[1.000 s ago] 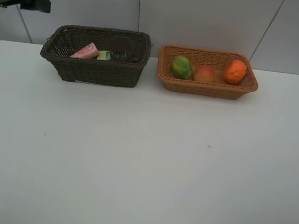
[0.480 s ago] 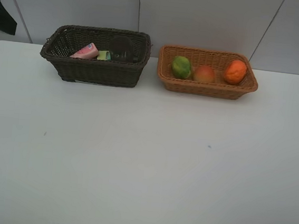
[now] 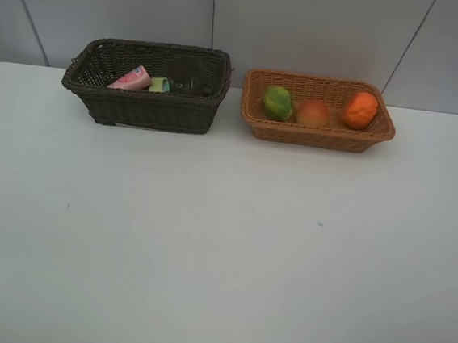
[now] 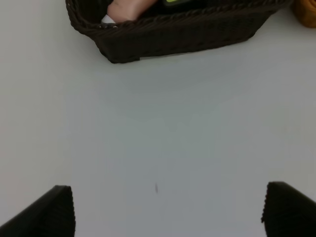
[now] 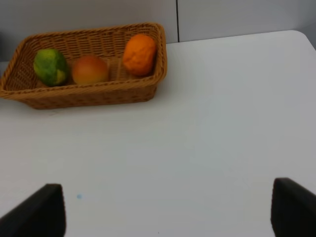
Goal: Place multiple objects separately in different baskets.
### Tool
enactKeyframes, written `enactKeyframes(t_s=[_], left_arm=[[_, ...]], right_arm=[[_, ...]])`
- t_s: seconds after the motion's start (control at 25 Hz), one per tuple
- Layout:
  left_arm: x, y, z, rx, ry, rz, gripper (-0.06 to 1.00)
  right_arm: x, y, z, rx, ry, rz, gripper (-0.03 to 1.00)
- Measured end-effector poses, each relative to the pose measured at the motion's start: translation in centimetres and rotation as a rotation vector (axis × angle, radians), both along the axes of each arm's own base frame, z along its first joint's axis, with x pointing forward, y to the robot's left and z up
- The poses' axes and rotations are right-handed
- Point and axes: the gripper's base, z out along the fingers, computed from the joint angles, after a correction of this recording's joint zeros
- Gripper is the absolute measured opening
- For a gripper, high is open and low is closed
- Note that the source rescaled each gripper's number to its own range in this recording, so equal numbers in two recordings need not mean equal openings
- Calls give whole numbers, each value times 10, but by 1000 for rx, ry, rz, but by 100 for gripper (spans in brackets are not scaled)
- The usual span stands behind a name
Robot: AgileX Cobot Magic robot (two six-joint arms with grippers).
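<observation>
- Dark basket [image 3: 146, 86]: stiff wicker, light; holds the pink bottle [image 3: 130, 78], green bottle [image 3: 159, 84] and cup [image 3: 187, 74], well ahead of the left gripper [image 4: 165, 210], whose jaws stand wide and empty.
- Tan basket [image 5: 84, 66]: green fruit [image 5: 51, 66], peach [image 5: 90, 69], orange [image 5: 139, 54], firm, likely to roll; best taken across the middle. It sits well ahead of the right gripper [image 5: 168, 210], jaws apart, empty.
- Table [image 3: 222, 244]: nothing between jaws and baskets.

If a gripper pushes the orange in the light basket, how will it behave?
The orange looks round, so it would probably roll, not slide. It lies in the light basket near one end wall, which likely stops it soon. Its skin looks dimpled and matte, so it is perhaps not very slippery.
</observation>
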Motion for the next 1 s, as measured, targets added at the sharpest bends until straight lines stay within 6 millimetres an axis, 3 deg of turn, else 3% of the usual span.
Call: enactKeyframes(t_s=[0.2,0.44,0.68,1.0], left_arm=[[-33,9,-5,-8,-80,2,98],[-56,15,-18,-16,-137,4,98],[-64,16,-38,-22,-122,2,98],[-66,14,-39,-52,-135,-3,98]], right_arm=[[0,0,0,0,0,0,78],[0,0,0,0,0,0,78],[0,0,0,0,0,0,78],[0,0,0,0,0,0,78]])
